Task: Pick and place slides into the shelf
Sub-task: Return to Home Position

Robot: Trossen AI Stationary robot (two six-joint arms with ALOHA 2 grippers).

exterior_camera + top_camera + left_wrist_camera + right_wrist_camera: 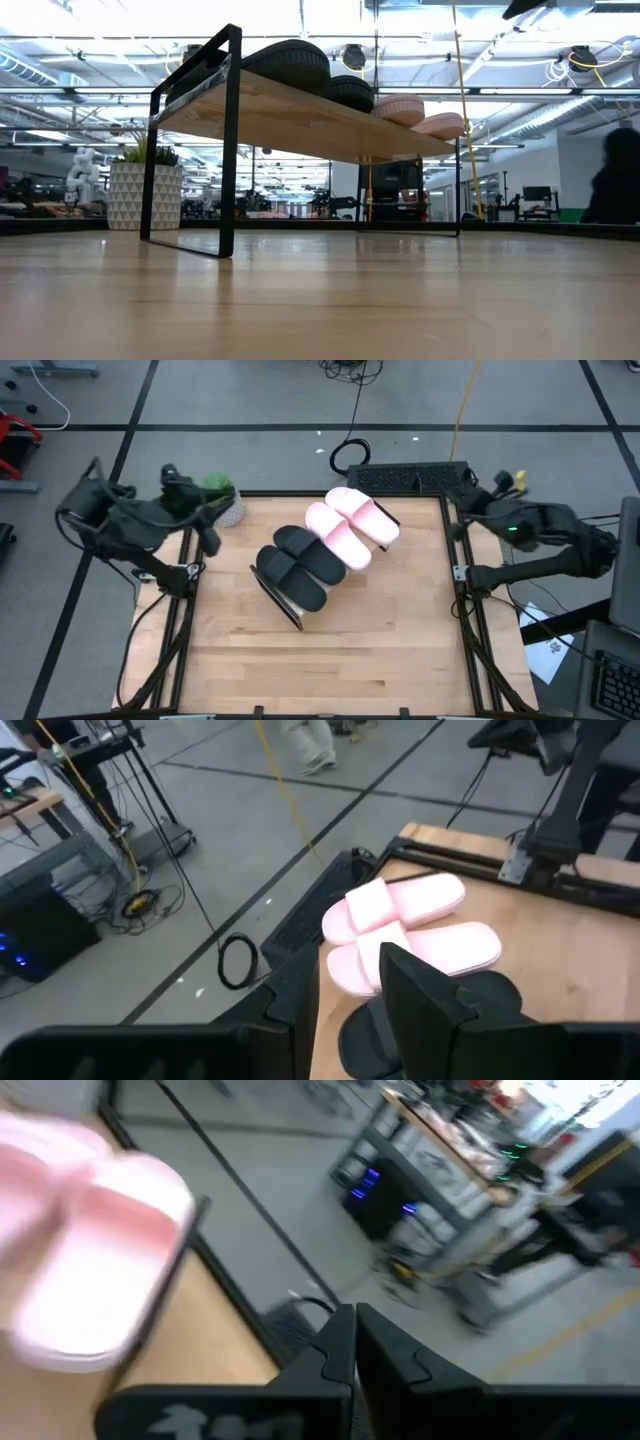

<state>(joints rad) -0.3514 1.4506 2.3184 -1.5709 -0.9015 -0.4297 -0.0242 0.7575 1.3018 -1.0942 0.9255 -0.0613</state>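
Observation:
The shelf (280, 598) (300, 115) stands slantwise in the middle of the table on its dark end panels. On its board lie all the slides: the black pair (300, 565) (290, 65) toward the near-left end and the pale pink pair (350, 525) (410, 935) (90, 1260) toward the far-right end, soles down. My left gripper (208, 520) (350, 990) hovers open over the table's far-left corner, away from the shelf. My right gripper (462, 488) (355, 1330) is shut above the far-right corner.
A white patterned planter with a green plant (225, 500) (145, 195) sits at the far-left corner beside my left gripper. A black mesh-faced box and a coiled cable (350, 455) lie beyond the far edge. A person (615, 190) shows in the room behind.

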